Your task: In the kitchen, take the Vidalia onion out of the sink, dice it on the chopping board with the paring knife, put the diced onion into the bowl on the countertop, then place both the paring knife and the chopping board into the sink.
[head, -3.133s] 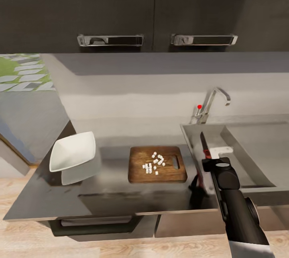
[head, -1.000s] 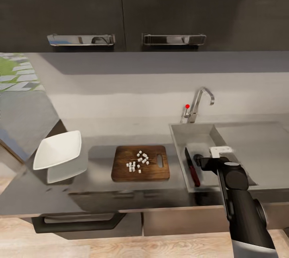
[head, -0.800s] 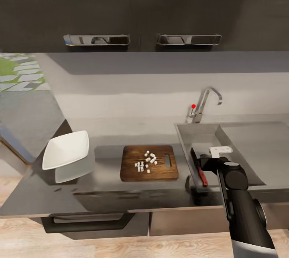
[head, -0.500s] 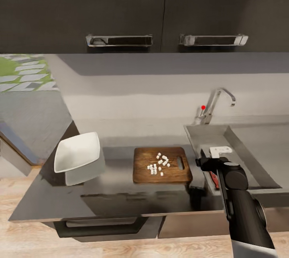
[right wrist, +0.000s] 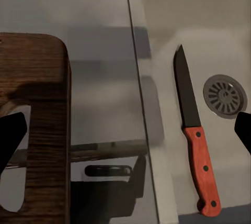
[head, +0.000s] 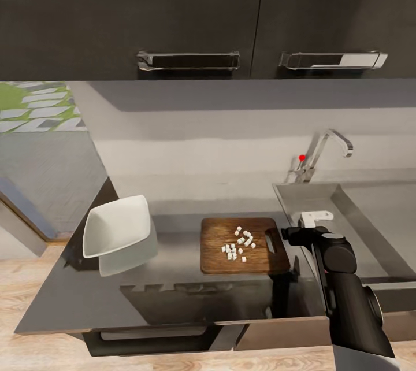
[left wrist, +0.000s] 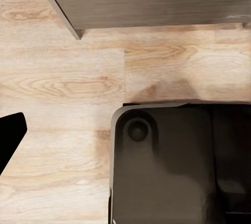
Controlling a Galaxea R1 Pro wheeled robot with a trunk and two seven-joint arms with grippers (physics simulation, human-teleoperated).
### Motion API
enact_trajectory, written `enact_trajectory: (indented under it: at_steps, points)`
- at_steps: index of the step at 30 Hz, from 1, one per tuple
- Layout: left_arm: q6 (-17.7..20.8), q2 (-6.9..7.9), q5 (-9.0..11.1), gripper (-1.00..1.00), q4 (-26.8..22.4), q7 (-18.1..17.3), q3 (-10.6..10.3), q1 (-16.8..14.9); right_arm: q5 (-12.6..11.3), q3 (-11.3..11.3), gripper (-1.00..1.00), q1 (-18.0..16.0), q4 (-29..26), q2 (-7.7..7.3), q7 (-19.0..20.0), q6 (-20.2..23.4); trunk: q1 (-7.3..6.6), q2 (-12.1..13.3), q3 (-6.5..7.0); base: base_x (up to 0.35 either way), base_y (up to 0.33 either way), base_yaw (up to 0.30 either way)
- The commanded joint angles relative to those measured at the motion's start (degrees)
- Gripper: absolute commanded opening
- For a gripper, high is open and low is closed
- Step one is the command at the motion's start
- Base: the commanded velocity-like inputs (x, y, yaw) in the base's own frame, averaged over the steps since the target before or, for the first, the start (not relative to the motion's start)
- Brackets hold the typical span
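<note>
Head view: countertop [head: 173, 296] across lower half of frame, dark cabinets [head: 144, 7] along top, sink [head: 370, 215] at right middle with tap [head: 323, 151] and red knob [head: 301, 158] at its far edge. Board [head: 242, 238] flat at centre of frame, handle slot toward sink, small white onion dice [head: 238, 242] scattered on its middle. Bowl [head: 117, 226] at left middle, tilted, well apart from board. Right arm [head: 346, 301] rising from lower right corner, right gripper [head: 309, 226] over counter's edge between board and sink; openness hard to tell from here.

Right wrist view: board's slotted end [right wrist: 36, 130] at left of frame, sink floor [right wrist: 209, 35] at right. Knife [right wrist: 194, 135] lying flat in sink, blade pointing to upper part of frame, red handle toward lower right, just beside round drain [right wrist: 225, 94]. Dark fingertips [right wrist: 10, 135] at far left and far right edges, spread wide, holding nothing.

Left wrist view: wood floor [left wrist: 78, 77], dark robot base [left wrist: 178, 166] at lower right, one black fingertip [left wrist: 8, 137] at left edge; left gripper's openness cannot be told.
</note>
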Motion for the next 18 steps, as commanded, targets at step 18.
enact_trajectory:
  at_steps: [18]
  points:
    - [-0.04, 0.07, 0.18, 1.0, -0.12, 0.51, -0.48, 0.02, 0.59, -0.09, 1.0, -0.05, 0.74, 0.06, 0.57, 0.18, 0.03, -0.11, -0.42, -0.045, 0.032, 0.0]
